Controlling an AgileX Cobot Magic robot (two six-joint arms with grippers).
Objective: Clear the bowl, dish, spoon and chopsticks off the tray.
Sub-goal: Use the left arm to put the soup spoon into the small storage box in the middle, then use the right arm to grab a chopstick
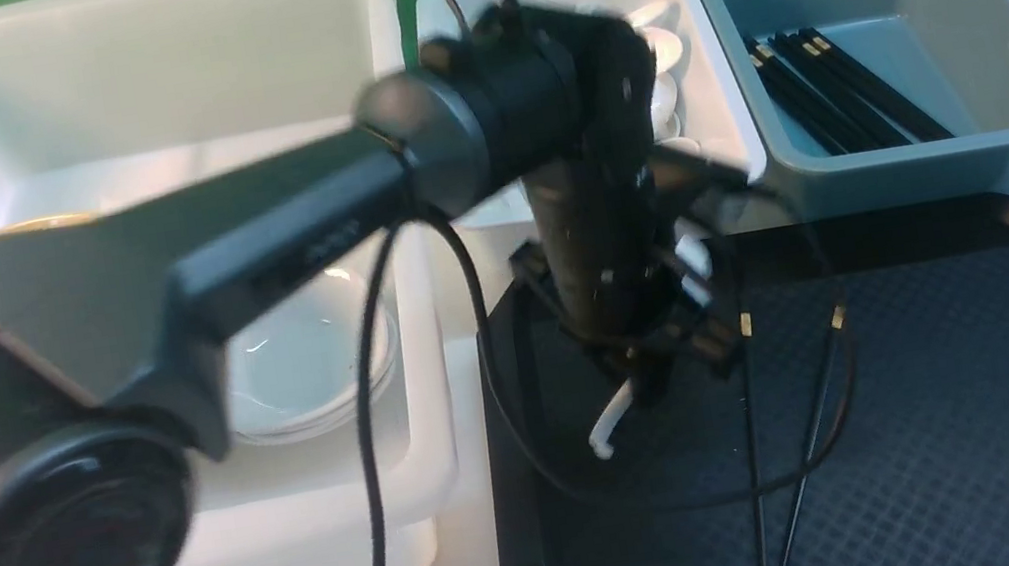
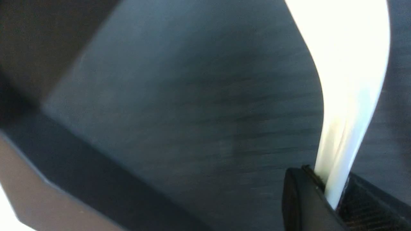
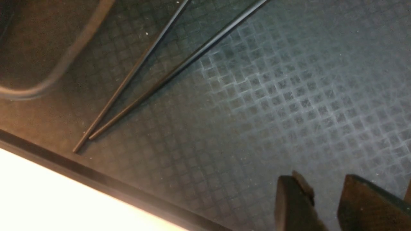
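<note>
In the front view, the black left gripper point(image 1: 652, 381) is over the white glossy soup spoon point(image 1: 612, 420), near the left edge of the black textured tray point(image 1: 513, 484). In the left wrist view, its jaws pinch the spoon's handle — it should be lifted straight, without twisting. In the right wrist view, the dark right gripper point(image 3: 324, 199) has jaws moderately apart, with nothing between them.

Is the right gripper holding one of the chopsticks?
No, the right gripper's jaws are apart with bare tray between them, and both chopsticks lie away from it.
</note>
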